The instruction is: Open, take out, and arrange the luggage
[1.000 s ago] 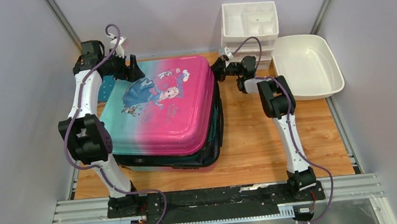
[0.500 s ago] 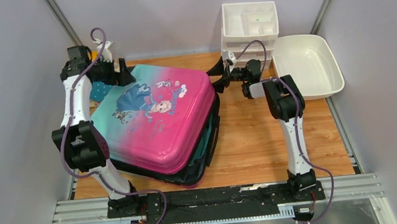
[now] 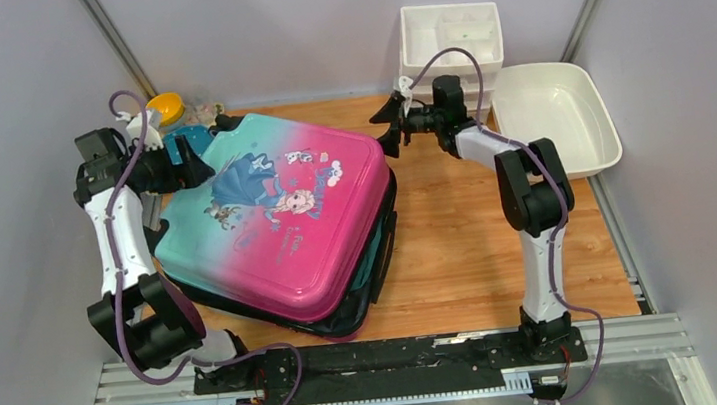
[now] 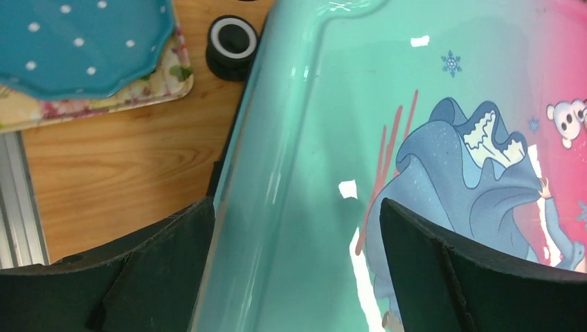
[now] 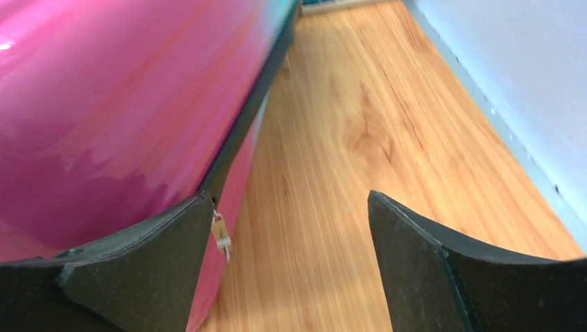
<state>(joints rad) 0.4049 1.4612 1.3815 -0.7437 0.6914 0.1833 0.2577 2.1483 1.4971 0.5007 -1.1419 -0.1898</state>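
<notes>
Luggage (image 3: 286, 220), top shell askew: left pincer (image 4: 294, 228) wide, empty, shell beneath; right pincer (image 5: 291, 228) wide, empty, zip seam beside one finger; rec. grip seam edge, lift slow.

The luggage (image 3: 282, 226) fades teal to pink with a blue-gowned princess print; the plate (image 4: 76, 41) is teal with white dots.
</notes>
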